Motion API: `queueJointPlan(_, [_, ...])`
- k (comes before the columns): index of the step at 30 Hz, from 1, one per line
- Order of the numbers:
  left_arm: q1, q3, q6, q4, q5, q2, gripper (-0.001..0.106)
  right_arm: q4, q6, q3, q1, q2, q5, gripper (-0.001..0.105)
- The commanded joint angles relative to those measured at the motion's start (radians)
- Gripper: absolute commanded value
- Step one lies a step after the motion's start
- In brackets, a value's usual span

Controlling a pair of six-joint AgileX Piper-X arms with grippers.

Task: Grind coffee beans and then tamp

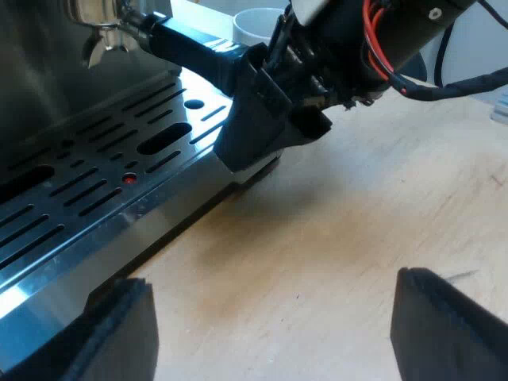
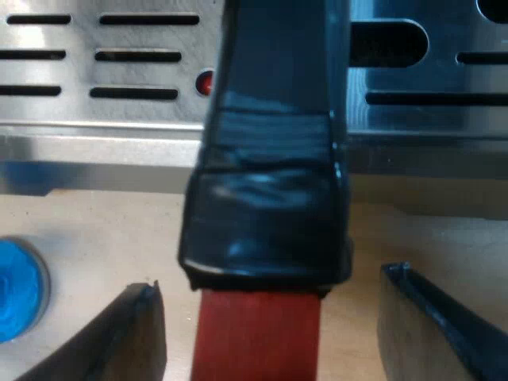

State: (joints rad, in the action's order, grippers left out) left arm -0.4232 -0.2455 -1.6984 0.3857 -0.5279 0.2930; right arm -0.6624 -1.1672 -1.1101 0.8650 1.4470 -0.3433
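Wooden desk [image 1: 357, 206] carries the espresso machine [image 1: 95, 182], its metal holder [image 2: 270, 198] locked in at the front. Right claw [image 2: 274, 317] open, straddling the holder's handle. Left claw [image 1: 274, 317] open over the desk. Mug [image 1: 258, 24] beyond the handle; blue tamper [image 2: 16, 290] beside the machine.

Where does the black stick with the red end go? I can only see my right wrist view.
Observer: In the left wrist view, that dark handle runs up to a round metal holder, locked into the steel espresso machine's front.
Operator: Is there a cup anywhere?
Observer: Yes, a white mug stands beyond the handle.
Operator: What's my other hand doing?
Observer: The left gripper hangs open over the wooden table, beside the slotted metal drip tray.
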Motion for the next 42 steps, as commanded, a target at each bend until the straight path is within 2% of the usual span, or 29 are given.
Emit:
queueJointPlan(1, [-0.004,-0.004,-0.005,-0.018,-0.007,-0.006,0.064,0.001,-0.001,-0.004,-0.004,0.000,-0.006,0.059])
queueJointPlan(4, [-0.004,-0.004,-0.005,-0.018,-0.007,-0.006,0.064,0.001,-0.001,-0.004,-0.004,0.000,-0.013,0.058])
queueJointPlan(6, [-0.004,-0.004,-0.005,-0.018,-0.007,-0.006,0.064,0.001,-0.001,-0.004,-0.004,0.000,-0.013,0.052])
queueJointPlan(11, [-0.004,-0.004,-0.005,-0.018,-0.007,-0.006,0.064,0.001,-0.001,-0.004,-0.004,0.000,-0.013,0.023])
queueJointPlan(19, [-0.004,-0.004,-0.005,-0.018,-0.007,-0.006,0.064,0.001,-0.001,-0.004,-0.004,0.000,-0.013,0.000])
queueJointPlan(33, [-0.004,-0.004,-0.005,-0.018,-0.007,-0.006,0.064,0.001,-0.001,-0.004,0.000,-0.003,-0.013,0.000])
queueJointPlan(38, [-0.004,-0.004,-0.005,-0.018,-0.007,-0.006,0.064,-0.016,-0.001,-0.004,0.032,-0.006,-0.058,0.000])
queueJointPlan(42, [-0.004,-0.004,-0.005,-0.018,-0.007,-0.006,0.064,-0.041,0.041,-0.004,0.057,-0.006,-0.073,0.000])
